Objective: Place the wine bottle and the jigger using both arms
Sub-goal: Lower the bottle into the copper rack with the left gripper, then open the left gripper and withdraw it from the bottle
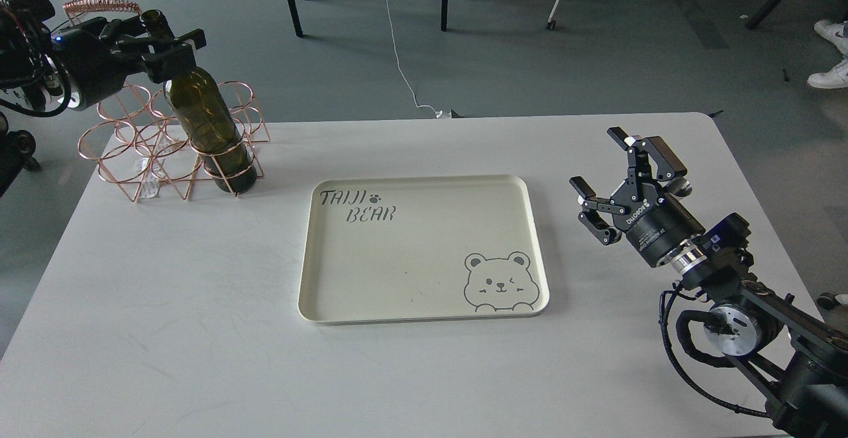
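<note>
The wine bottle [202, 120] stands nearly upright in the front right ring of a copper wire rack [132, 153] at the table's far left corner. My left gripper [184, 48] reaches in from the left at the bottle's neck. Its fingers [173, 60] lie on either side of the neck and look spread, so it is open. My right gripper [619, 173] is open and empty, held above the table to the right of the tray. The jigger does not show clearly. Only a small shiny bit [682, 187] peeks out behind the right gripper.
A cream tray [424, 312] printed with a bear and "TAIJI BEAR" lies in the middle of the white table [165, 332]. Chair and table legs and a white cable are on the floor beyond the far edge.
</note>
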